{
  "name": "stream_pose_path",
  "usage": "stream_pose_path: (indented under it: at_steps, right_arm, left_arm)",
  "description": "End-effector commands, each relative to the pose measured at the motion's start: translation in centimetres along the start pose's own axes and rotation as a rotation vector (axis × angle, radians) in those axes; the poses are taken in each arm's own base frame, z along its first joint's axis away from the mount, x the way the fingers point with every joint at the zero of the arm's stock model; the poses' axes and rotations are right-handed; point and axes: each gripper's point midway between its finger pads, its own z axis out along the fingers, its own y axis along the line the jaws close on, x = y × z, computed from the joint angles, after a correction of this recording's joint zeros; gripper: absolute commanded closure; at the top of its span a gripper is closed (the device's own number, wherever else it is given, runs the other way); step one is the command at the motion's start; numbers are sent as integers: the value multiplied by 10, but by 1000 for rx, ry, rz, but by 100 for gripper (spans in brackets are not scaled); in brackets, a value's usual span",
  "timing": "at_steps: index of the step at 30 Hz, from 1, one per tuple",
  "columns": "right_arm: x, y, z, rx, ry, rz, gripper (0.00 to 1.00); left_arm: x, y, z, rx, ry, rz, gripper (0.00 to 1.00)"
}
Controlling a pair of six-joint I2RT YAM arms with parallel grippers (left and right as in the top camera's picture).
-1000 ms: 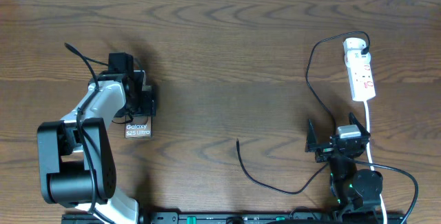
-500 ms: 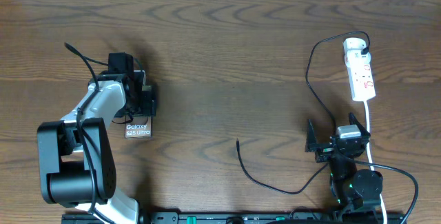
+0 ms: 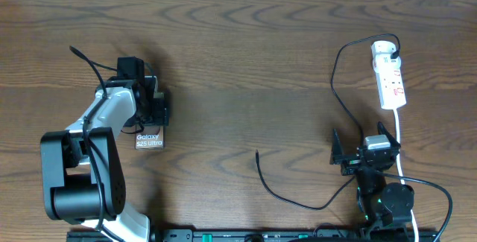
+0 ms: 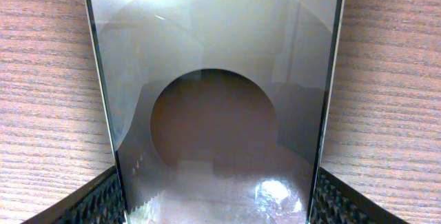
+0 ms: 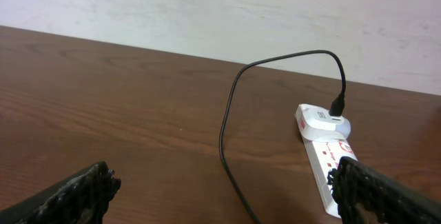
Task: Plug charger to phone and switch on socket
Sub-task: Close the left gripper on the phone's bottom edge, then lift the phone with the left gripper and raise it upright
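Observation:
The phone, dark with white "Galaxy" lettering, lies flat on the table at the left. In the left wrist view the phone fills the frame, and my left gripper is shut on its two long edges. From overhead the left gripper sits over the phone's far part. The charger's black cable runs from the socket down to a free tip at mid-table. My right gripper is open and empty, facing the cable and the socket.
The power strip's white cord runs down past my right arm to the front edge. A rounded white plug sits at the strip's far end. A loose black lead curls behind the left arm.

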Motion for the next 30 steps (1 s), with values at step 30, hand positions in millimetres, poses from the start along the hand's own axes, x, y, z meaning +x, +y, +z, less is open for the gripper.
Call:
stream_pose_path:
  at_steps: [30]
  right_arm:
    - [1, 1, 0, -4, 2, -11, 1]
  left_arm:
    - [-73, -39, -180, 270, -533, -129, 93]
